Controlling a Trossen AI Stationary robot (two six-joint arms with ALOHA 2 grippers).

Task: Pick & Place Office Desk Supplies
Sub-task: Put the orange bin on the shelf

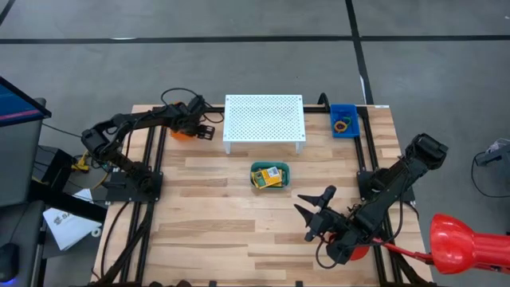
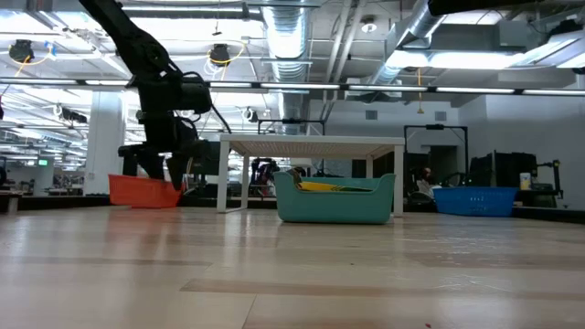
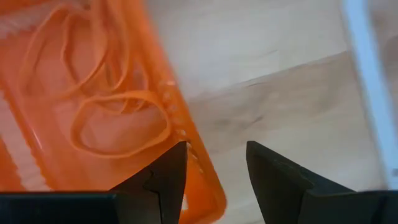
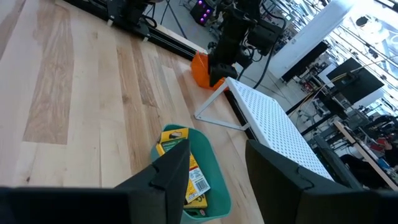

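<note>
1. My left gripper (image 3: pixel 214 177) hangs at the far left of the table, jaws apart with nothing between them. It sits over the rim of the orange tray (image 3: pixel 193 155), one finger above the tray, the other above bare wood.

2. Inside that tray lie orange rubber-band loops (image 3: pixel 118 121), overlapping one another. I judge them nearly weightless, limp and stretchy; a loop will sag and may drag a neighbour along. I'd pinch a single strand where it lies clear of the others, low against the tray floor.

3. My right gripper (image 4: pixel 214 165) waits at the near right of the table, jaws apart and empty, looking toward the middle.

4. In the middle sits the green bin (image 1: pixel 271 176) with the yellow-and-green crayon boxes (image 4: pixel 180 165) inside. These look light, flat and stiff, with slick card faces. I'd take one across its narrow width, gently, since cardboard crushes.

5. Beyond it stands the white perforated stand (image 1: pixel 264 119), and at the far right a blue bin (image 1: pixel 344 120) holds a few more loops.
</note>
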